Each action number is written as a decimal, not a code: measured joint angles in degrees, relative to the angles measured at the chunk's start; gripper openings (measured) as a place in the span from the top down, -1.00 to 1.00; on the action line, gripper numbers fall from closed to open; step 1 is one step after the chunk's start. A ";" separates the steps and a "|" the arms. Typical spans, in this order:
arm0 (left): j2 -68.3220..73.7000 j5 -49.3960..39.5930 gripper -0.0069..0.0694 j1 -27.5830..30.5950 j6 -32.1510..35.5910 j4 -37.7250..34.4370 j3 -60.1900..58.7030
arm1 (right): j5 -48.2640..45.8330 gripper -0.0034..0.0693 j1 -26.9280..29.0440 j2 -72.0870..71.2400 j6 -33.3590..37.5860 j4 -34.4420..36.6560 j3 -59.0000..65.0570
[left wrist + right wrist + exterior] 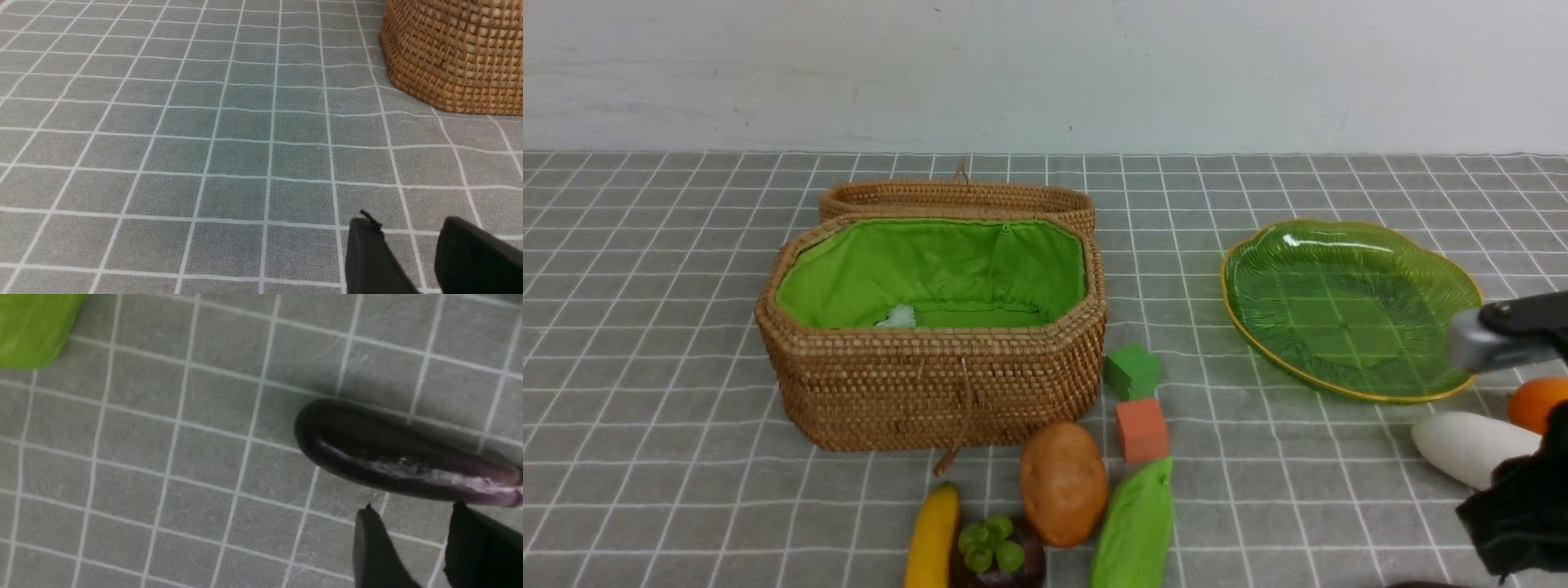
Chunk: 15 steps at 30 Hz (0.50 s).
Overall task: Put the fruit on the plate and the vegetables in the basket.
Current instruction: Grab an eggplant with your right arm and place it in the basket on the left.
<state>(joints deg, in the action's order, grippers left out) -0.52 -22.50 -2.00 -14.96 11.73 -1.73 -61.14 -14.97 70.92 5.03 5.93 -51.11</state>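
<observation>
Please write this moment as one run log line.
plate: empty | basket: open | left fingers: apart, empty | right fingers: apart, empty, near dark purple item

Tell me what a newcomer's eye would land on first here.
First comes the tan woven rattan basket with its bright green cloth lining, left of centre on the grey checked cloth, its lid behind it. Next is the translucent green glass plate with a gold rim, bare, to the right. Nearest the camera lie a yellow banana, dark-purple mangosteen, brown-orange potato and light-green gourd.
</observation>
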 joint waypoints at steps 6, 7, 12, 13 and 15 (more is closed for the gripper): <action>0.00 0.00 0.19 0.00 0.00 0.00 0.00 | 1.19 -0.36 -5.26 3.83 10.01 -4.04 0.20; 0.00 0.00 0.19 0.00 0.00 0.00 0.00 | 2.01 -0.45 -5.86 3.97 11.60 -5.93 0.98; 0.00 0.00 0.19 0.00 0.00 0.00 0.00 | 12.06 -0.89 -6.48 4.55 23.46 -19.93 10.91; 0.00 0.00 0.19 0.00 0.00 0.00 0.00 | 14.53 -0.93 -6.48 4.55 25.01 -21.80 12.99; 0.00 0.00 0.19 0.00 0.00 0.00 0.00 | 20.02 -0.96 -6.48 4.94 26.59 -23.45 16.20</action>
<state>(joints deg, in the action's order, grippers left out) -0.52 -22.50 -2.00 -14.96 11.73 -1.73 -41.11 -21.45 75.87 31.63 -17.52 -34.90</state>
